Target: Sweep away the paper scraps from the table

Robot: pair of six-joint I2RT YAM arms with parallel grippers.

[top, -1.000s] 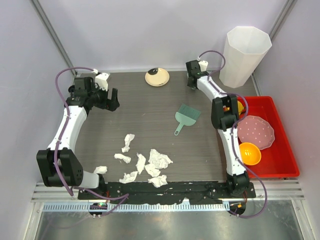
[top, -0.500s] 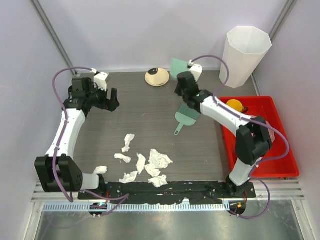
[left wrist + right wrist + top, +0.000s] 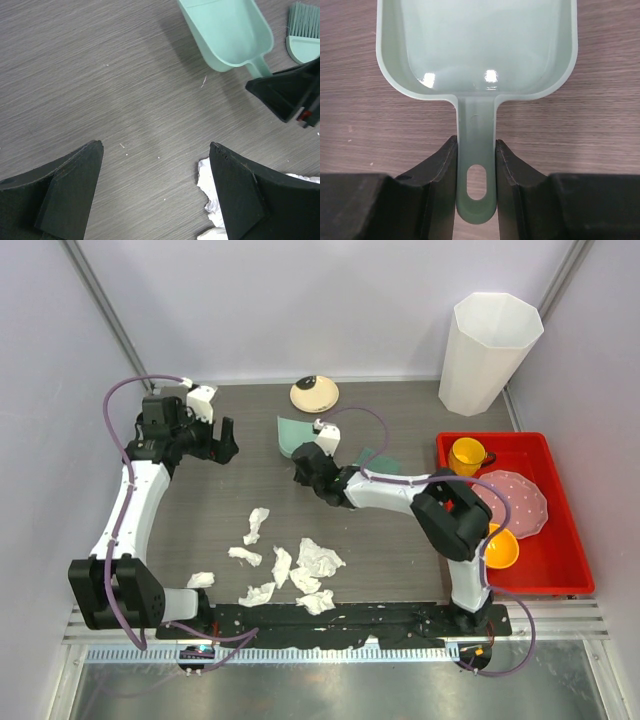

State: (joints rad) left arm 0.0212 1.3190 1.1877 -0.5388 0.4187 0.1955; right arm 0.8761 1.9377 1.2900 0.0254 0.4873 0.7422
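Observation:
Several crumpled white paper scraps (image 3: 290, 565) lie on the near-left part of the dark wood-grain table (image 3: 400, 530). My right gripper (image 3: 306, 466) is shut on the handle of a pale green dustpan (image 3: 291, 434), which it holds low over the table centre. In the right wrist view the fingers clamp the handle (image 3: 476, 165) and the pan (image 3: 475, 45) is empty. My left gripper (image 3: 226, 440) is open and empty at the back left. Its wrist view shows the dustpan (image 3: 227, 35), several scraps around its right finger, and the green brush (image 3: 305, 35).
The green brush (image 3: 377, 457) lies behind my right forearm. A cream round object (image 3: 314, 393) sits at the back. A tall white bin (image 3: 488, 350) stands at the back right. A red tray (image 3: 530, 452) on the right holds a yellow cup (image 3: 466, 455), a pink plate (image 3: 520, 502) and an orange bowl (image 3: 497, 547).
My right arm has swung from the back right towards the table centre, carrying the dustpan down and to the left. The left arm has barely moved. The scraps lie as before.

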